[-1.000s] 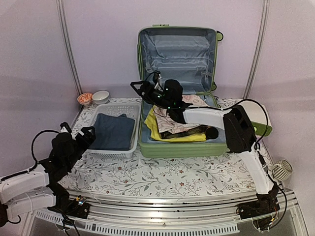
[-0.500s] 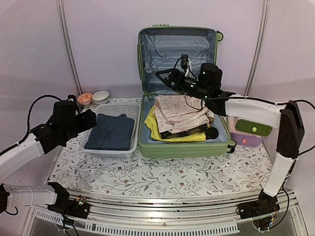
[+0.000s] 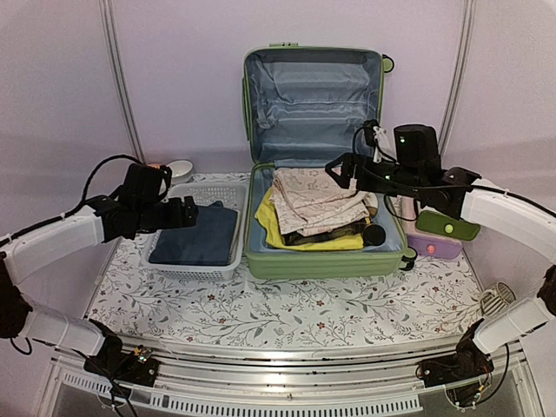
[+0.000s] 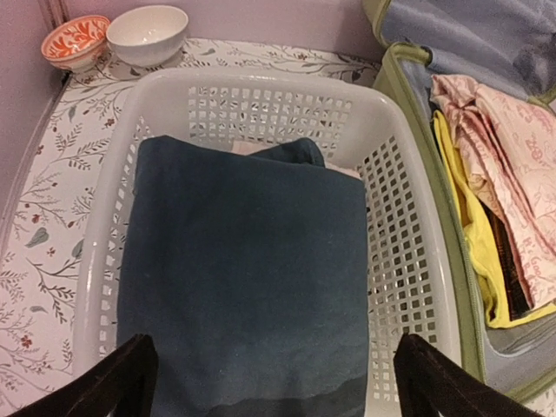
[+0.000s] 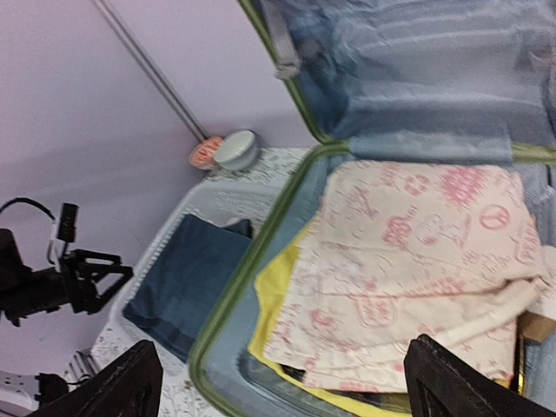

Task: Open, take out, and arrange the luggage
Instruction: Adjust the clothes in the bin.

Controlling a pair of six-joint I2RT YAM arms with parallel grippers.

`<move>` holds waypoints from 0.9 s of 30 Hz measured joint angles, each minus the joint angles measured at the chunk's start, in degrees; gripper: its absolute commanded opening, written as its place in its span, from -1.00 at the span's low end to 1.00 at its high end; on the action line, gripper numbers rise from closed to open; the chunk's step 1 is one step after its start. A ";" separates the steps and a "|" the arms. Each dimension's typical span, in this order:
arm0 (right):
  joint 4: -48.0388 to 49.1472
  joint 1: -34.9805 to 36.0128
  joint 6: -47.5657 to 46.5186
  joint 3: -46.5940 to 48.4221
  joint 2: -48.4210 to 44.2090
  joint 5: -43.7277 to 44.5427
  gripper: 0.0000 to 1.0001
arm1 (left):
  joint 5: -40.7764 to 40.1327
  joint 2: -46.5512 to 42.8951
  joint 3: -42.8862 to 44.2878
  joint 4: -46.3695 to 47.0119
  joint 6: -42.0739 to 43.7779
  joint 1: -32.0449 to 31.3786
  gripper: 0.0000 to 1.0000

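Toward the back of the floral surface (image 3: 287,313), the luggage (image 3: 321,263) lies open. Its lid stands upright against the wall with the grey-blue lining bare, so the opening step looks done. Its lower half is still packed: a cream garment with pink print (image 3: 317,198) lies on top of a yellow one (image 3: 271,228) and some darker items. Just left of the case, the white perforated basket (image 3: 195,269) holds one folded blue garment (image 3: 195,233). This suggests unpacking is under way but far from finished.

Over the last second both arms have swung. The right arm had reached across the case toward its rear left corner and has since pulled back to the right side. The right claw (image 5: 285,347) now hovers above the right rear of the case, looking over the cream garment, its fingers spread wide with nothing between them. The left arm has moved slightly inward from the left edge of the basket. The left claw (image 4: 274,343) now hangs over the basket above the blue garment, likewise wide open and empty.

That repositioning probably sets up the next pick, with the cream garment the likely target.

Right of the case sits a small purple, white and green box (image 3: 443,230). Behind the basket stand a white bowl (image 4: 146,33) and an orange patterned bowl (image 4: 76,39).
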 measured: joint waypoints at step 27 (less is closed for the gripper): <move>-4.92 -0.44 -9.18 -10.38 -2.97 11.45 0.98 | -3.41 16.55 4.46 -2.40 -1.22 4.92 -1.00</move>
